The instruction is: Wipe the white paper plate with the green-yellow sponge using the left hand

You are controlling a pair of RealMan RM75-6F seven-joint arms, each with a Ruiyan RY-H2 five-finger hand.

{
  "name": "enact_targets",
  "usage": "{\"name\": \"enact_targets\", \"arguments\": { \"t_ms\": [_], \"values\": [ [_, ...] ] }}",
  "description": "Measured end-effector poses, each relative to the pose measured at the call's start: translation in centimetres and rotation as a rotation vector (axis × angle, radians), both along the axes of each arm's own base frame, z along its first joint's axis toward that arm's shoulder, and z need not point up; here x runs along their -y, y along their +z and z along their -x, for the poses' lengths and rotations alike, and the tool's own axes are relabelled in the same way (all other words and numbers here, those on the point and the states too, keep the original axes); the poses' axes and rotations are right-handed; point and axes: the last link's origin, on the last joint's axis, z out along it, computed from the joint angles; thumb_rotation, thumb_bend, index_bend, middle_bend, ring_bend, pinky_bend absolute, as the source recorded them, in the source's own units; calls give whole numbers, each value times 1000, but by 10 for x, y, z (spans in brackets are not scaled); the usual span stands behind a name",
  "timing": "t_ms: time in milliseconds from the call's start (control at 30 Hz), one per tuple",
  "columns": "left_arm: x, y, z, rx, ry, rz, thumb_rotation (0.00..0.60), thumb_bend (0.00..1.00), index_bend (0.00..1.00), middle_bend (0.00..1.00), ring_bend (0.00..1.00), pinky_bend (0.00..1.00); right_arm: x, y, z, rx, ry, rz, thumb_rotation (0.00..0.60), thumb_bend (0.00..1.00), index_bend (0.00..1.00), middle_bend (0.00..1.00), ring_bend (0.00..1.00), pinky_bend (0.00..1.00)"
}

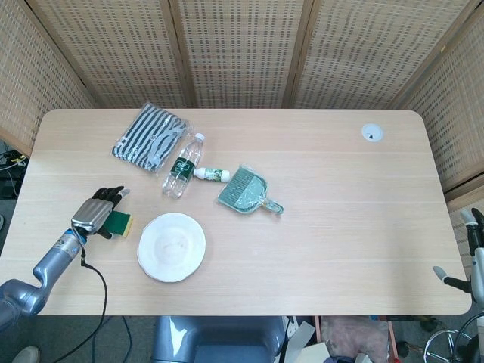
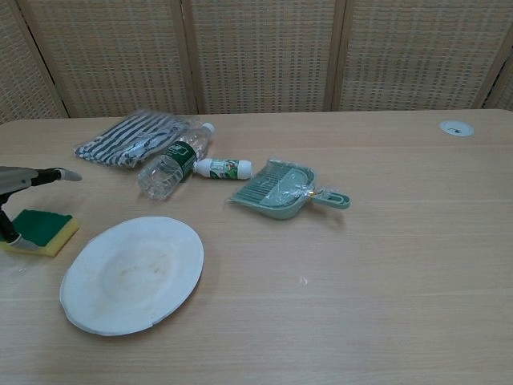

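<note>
We've got the left robot hand (image 1: pixel 96 212) low at the worktop's (image 1: pixel 340 227) left edge, fingers spread out over the green-yellow sponge (image 1: pixel 119 224), which lies flat on the wood w/ green side up. From the chest view the sponge (image 2: pixel 38 230) sits on the surface, one finger stretched out above it and another part of the hand down at its left end; nothing's gripped, hand looks opened up. The white paper plate (image 1: pixel 172 246) is just right of the sponge, small gap between them, faint smudges in its middle. Further back we see a striped cloth pack (image 1: pixel 150 136), a clear water bottle (image 1: pixel 184 165) lying on its side, a small white tube (image 1: pixel 211 174) touching the bottle approx at its middle, and a green dustpan (image 1: pixel 247 190) nearby. Right robot hand (image 1: pixel 473 257) barely peeks in at the far right edge; it's open and empty.
</note>
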Motion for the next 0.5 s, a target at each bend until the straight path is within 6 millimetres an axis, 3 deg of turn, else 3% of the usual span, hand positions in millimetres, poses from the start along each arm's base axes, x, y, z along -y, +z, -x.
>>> {"name": "enact_targets", "arguments": {
  "t_ms": [267, 500],
  "values": [
    [19, 46, -23, 142, 31, -163, 600, 0, 0, 0, 0, 0, -1, 5, 1, -19, -8, 28, 600, 0, 0, 0, 0, 0],
    [64, 100, -33, 133, 100, -424, 600, 0, 0, 0, 0, 0, 1, 4, 2, -26, -16, 29, 600, 0, 0, 0, 0, 0]
  ]
}}
